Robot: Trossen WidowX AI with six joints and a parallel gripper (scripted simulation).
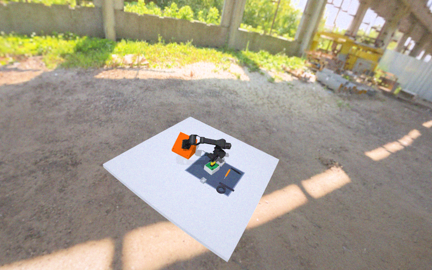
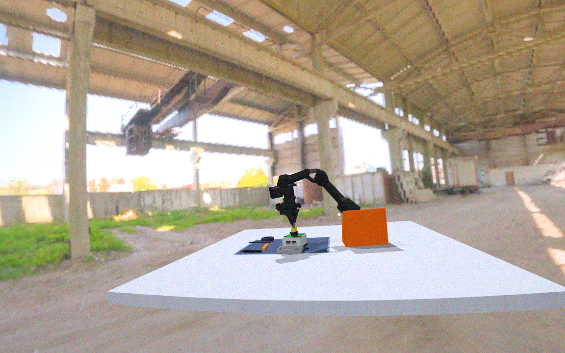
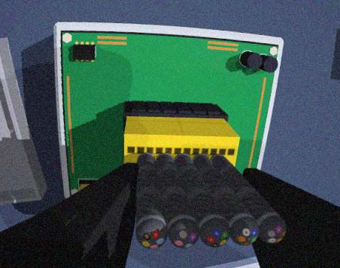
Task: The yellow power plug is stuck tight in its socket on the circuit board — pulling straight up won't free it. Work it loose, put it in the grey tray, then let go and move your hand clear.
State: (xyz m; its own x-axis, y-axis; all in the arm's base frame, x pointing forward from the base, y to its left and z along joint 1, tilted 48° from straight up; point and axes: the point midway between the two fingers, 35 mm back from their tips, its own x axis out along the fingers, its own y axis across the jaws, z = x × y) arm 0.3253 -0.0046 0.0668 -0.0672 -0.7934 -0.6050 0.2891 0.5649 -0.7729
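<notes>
While upright, the end effector point(image 1: 212, 161) point(image 2: 294, 226) point(image 3: 190, 179) grips 1 plug point(image 1: 212, 163) point(image 2: 294, 230) point(image 3: 181, 135) (yellow).

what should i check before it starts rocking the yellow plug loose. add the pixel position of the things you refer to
- Gripper point(image 1: 212, 161) point(image 2: 293, 226) point(image 3: 190, 179) shut on the yellow plug point(image 3: 181, 137): ok
- Plug over its black socket point(image 3: 173, 108): ok
- Circuit board point(image 1: 216, 165) point(image 3: 170, 67) sitting in its white housing point(image 1: 212, 171) point(image 2: 294, 241) point(image 3: 170, 30): ok
- Grey tray point(image 2: 291, 250) point(image 3: 33, 167) beside the housing: ok
- Housing fixed down against rocking: cannot tell
- Plug free of the socket: cannot tell
</notes>
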